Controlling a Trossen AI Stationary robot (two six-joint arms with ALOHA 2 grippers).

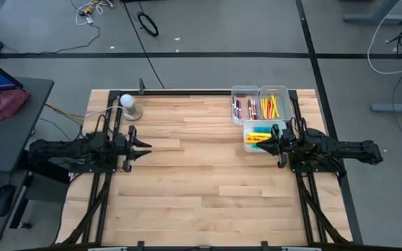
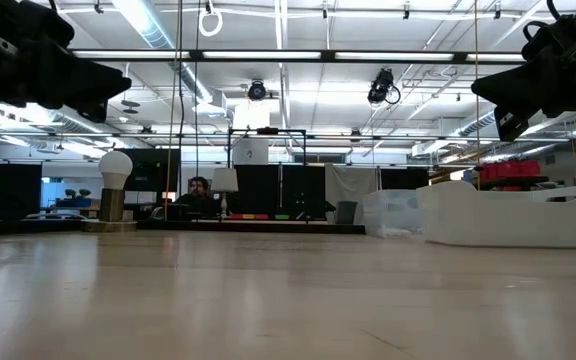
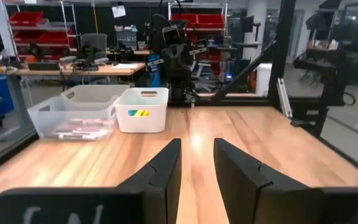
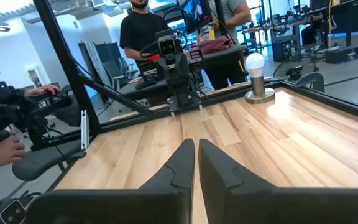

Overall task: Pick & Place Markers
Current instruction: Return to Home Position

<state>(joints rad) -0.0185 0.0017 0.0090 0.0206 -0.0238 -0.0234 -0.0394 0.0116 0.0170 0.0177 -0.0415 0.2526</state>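
Observation:
The markers lie in three clear bins at the table's far right. White-barrelled ones fill one far bin, thin yellow and red ones the far bin beside it, and yellow, green and cyan highlighters the nearer bin. My right gripper hovers shut at that nearer bin's near left corner; nothing shows between its fingers. My left gripper hangs open over the table's left half, fingers apart with nothing between them. Both arms hang well above the tabletop in the low view.
A white ball on a grey base stands at the far left corner. The bins sit against the far right edge. Bare wood spans the middle and near side. People stand in the room beyond the table.

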